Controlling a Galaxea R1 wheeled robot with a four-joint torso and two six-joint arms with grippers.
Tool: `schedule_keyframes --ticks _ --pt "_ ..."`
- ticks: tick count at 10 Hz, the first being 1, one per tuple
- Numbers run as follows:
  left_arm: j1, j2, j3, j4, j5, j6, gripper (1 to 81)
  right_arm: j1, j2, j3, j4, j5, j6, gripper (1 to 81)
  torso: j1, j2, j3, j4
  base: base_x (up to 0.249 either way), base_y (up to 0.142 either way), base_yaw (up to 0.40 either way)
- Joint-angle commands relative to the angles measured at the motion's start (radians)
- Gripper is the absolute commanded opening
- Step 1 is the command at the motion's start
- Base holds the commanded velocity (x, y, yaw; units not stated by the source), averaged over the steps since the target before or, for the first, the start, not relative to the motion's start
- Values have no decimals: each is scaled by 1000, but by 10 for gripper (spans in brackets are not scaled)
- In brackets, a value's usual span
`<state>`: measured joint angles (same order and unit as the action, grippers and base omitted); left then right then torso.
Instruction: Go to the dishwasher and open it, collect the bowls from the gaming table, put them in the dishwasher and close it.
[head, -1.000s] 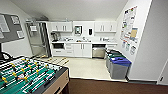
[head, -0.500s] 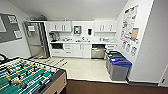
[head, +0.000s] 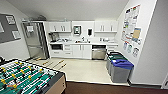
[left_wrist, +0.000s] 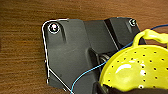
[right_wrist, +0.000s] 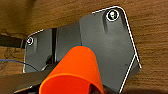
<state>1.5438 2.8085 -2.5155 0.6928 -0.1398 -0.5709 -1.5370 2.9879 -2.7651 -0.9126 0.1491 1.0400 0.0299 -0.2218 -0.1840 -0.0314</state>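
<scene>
Closest in, the left wrist view is showing a yellow bowl (left_wrist: 135, 67) dotted with small holes like a strainer, with a looped handle at its rim, sitting right at the left gripper over dark wood-grain flooring. It looks carried, though I cannot tell whether the fingers are closed on it. In the right wrist view an orange bowl (right_wrist: 75, 72) is sitting the same way at the right gripper, its smooth side turned to the camera; again I cannot tell the grip.

Both look like light, stiff plastic, unlikely to break but glossy and so liable to slip. I would judge the rim the best place to pinch, or the yellow one's loop.

A little farther off, the football table (head: 25, 77) is standing at the near left. Beyond the edge of the dark floor, pale tiles are running toward the kitchen. Bins are lining the right wall. At the far counter, the dishwasher (head: 98, 53) is waiting under the worktop, right of the white cabinets (head: 82, 51), its steel door looking shut.
</scene>
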Motion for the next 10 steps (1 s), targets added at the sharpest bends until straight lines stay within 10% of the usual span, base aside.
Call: schedule_keyframes --ticks 1,10 --pt "-46 -21 4 13 31 9 10 45 -5 -2 -5 -34 -5 10 0 0 0 0 149 0 0" --pt "-46 -24 18 14 32 9 10 45 -5 -2 -5 -34 -5 10 0 0 0 0 153 -15 0"
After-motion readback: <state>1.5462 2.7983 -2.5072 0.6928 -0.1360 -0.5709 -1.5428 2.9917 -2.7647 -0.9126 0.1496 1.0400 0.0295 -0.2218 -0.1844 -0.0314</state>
